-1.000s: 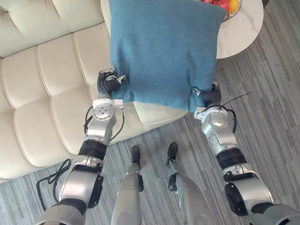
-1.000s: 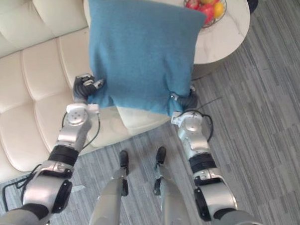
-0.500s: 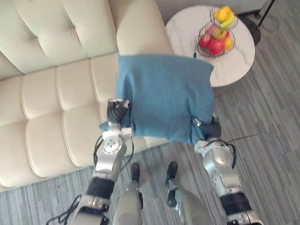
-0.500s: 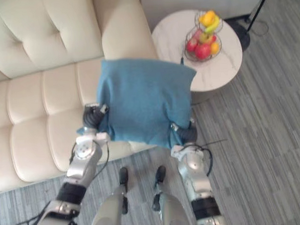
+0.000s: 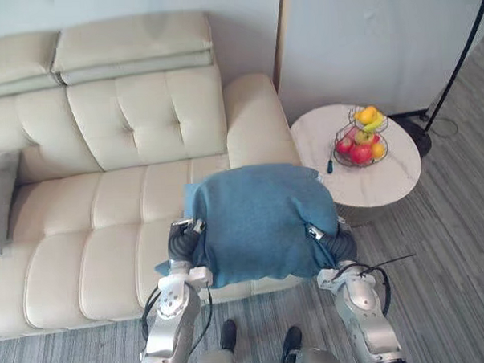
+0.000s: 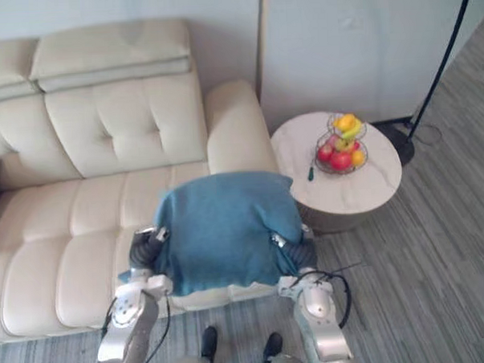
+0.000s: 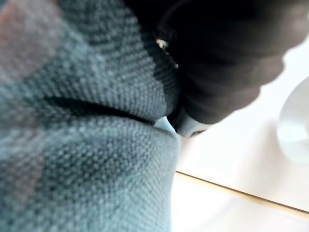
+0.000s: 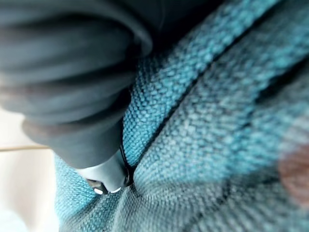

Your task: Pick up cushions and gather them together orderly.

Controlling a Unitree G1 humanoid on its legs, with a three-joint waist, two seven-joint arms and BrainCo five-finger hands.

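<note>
Evidently the carrying step is under way. In the left eye view, the left hand and right hand are each clutching a lower corner of the square blue knitted cushion, which is hanging above the front of the cream tufted leather sofa. A grey fabric cushion is leaning at the sofa's far left end. In both wrist views, blue weave is bunching and creasing against each hand's dark cover. Next, I judge, the blue cushion is needing a carry leftward, then a neat set-down beside the grey one.
</note>
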